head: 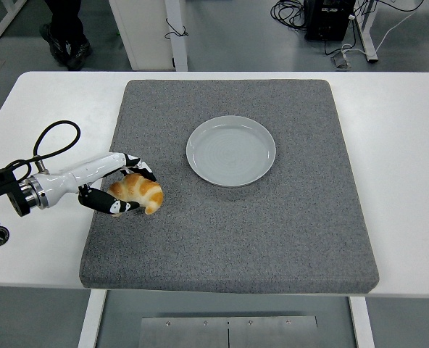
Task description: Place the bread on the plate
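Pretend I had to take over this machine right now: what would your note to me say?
Left hand: fingers curled around the bread, a croissant, at the left side of the grey mat.
Right hand: out of view.
Plate: holds nothing, up and to the right of the bread, on the mat.
Done: bread grasped.
Left: carry it over to the plate, set it down, let go.

Grey felt mat (272, 239) on white table (403, 145), person's dark shoes (68, 45) beyond, black cables (290, 11), possibly a power unit (329, 16).
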You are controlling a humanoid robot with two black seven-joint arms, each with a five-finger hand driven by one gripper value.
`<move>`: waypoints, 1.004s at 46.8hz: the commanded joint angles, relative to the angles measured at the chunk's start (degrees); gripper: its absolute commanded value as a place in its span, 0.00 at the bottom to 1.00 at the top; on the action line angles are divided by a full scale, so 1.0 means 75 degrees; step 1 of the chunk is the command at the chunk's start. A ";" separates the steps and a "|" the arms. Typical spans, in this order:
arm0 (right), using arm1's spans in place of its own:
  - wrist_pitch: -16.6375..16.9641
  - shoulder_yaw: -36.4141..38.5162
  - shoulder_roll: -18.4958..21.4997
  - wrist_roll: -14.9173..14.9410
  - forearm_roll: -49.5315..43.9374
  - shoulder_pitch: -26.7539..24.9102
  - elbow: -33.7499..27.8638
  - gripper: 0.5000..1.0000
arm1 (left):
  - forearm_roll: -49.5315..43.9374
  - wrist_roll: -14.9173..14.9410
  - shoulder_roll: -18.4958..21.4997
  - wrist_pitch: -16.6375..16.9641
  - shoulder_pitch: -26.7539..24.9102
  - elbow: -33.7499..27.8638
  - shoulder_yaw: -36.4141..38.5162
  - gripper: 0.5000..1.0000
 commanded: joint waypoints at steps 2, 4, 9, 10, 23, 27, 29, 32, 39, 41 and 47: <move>0.0000 0.0001 0.0000 0.0001 -0.0001 0.0000 0.0000 1.00 | -0.0050 0.0000 0.0178 -0.0087 -0.0428 -0.0001 0.0011 0.00; 0.0000 0.0001 0.0000 -0.0011 -0.0001 0.0000 0.0000 1.00 | -0.0143 0.0000 0.0236 -0.0133 -0.0603 0.0010 0.0010 0.00; 0.0000 0.0001 0.0000 0.0001 -0.0001 0.0000 0.0000 1.00 | -0.0366 0.0000 0.0354 -0.0449 -0.1142 0.0139 0.0022 0.00; 0.0000 0.0001 0.0000 0.0001 -0.0001 0.0000 0.0000 1.00 | -0.0401 0.0000 0.0354 -0.0497 -0.1236 0.0186 0.0034 0.00; 0.0000 0.0001 0.0000 0.0001 -0.0001 0.0000 0.0000 1.00 | -0.0507 0.0000 0.0342 -0.1012 -0.2127 0.0748 0.0010 0.00; 0.0000 0.0001 0.0000 0.0001 -0.0001 0.0000 0.0000 1.00 | -0.0519 0.0000 0.0272 -0.1048 -0.2327 0.0913 0.0022 0.00; 0.0000 0.0000 0.0000 -0.0011 -0.0001 0.0000 0.0000 1.00 | -0.0519 0.0000 0.0260 -0.1048 -0.2409 0.0948 0.0034 0.00; 0.0000 0.0001 0.0000 0.0001 -0.0001 0.0000 0.0000 1.00 | -0.0519 0.0012 0.0248 -0.1048 -0.2503 0.0960 0.0046 0.00; 0.0000 0.0001 0.0000 0.0001 -0.0001 0.0000 0.0000 1.00 | -0.0507 0.0024 -0.0114 -0.1130 -0.2714 0.1299 0.0104 0.00; 0.0000 -0.0011 0.0000 0.0001 -0.0001 0.0000 0.0000 1.00 | -0.0495 0.0024 -0.0290 -0.1141 -0.2725 0.1474 0.0104 0.00; 0.0000 -0.0011 0.0000 0.0001 -0.0001 0.0000 0.0000 1.00 | -0.0460 0.0012 -0.0747 -0.1177 -0.2784 0.1897 0.0116 0.00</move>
